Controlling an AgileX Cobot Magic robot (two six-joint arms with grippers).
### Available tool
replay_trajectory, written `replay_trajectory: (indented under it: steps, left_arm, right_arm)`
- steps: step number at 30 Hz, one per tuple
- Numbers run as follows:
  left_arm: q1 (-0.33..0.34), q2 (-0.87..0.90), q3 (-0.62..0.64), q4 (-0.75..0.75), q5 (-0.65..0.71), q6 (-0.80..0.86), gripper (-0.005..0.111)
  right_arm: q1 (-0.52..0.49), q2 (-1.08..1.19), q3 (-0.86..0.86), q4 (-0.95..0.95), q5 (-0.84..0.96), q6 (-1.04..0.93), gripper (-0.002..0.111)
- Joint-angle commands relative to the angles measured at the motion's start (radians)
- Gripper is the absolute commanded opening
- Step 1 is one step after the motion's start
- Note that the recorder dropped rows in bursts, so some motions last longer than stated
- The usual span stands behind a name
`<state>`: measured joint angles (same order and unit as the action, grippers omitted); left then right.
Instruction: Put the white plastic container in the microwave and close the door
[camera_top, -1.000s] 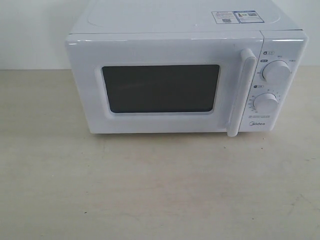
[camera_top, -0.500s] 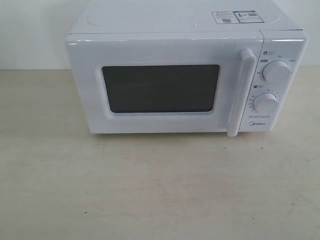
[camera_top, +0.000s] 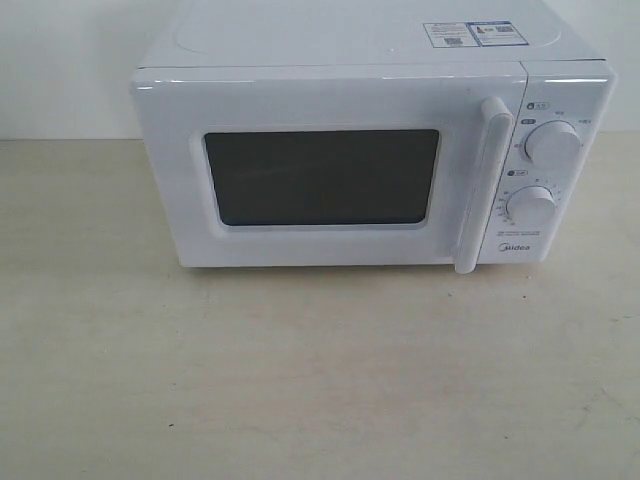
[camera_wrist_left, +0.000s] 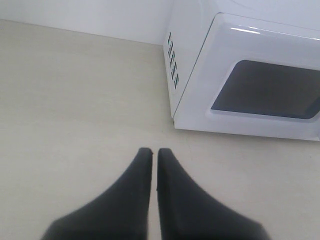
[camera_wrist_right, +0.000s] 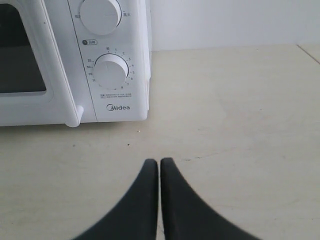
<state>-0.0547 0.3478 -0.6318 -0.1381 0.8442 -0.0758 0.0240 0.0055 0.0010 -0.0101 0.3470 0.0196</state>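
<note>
The white Midea microwave (camera_top: 370, 150) stands at the back of the table. Its door (camera_top: 320, 175) is closed, with the dark mesh window and the vertical bar handle (camera_top: 483, 185) facing me. Two round knobs (camera_top: 552, 143) sit on its right panel. The white plastic container is out of view in every frame. Neither gripper shows in the exterior view. My left gripper (camera_wrist_left: 154, 150) is shut and empty over bare table, in front of the microwave's (camera_wrist_left: 250, 75) vented side. My right gripper (camera_wrist_right: 159, 161) is shut and empty, over bare table, in front of the microwave and just right of its control panel.
The pale wooden table (camera_top: 320, 380) stretches in front of the microwave and to both sides. A white wall (camera_top: 60, 60) stands behind it. Stickers (camera_top: 470, 33) lie on the microwave's top.
</note>
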Motion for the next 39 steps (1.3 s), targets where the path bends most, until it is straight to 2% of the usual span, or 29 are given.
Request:
replay_trajectory:
  steps: [1,35,39]
  left_arm:
    - [0.002,-0.008,0.005,0.004,-0.009,-0.007,0.004]
    - [0.002,-0.007,0.005,0.007,-0.011,0.005,0.004]
    - [0.002,-0.007,0.031,0.032,-0.139,0.076,0.004]
  right_arm:
    - [-0.004,-0.006,-0.001,0.001,-0.001,0.000,0.000]
    - [-0.004,-0.006,-0.001,0.001,-0.004,0.002,0.000]
    - [-0.004,-0.006,-0.001,0.001,-0.004,0.002,0.000]
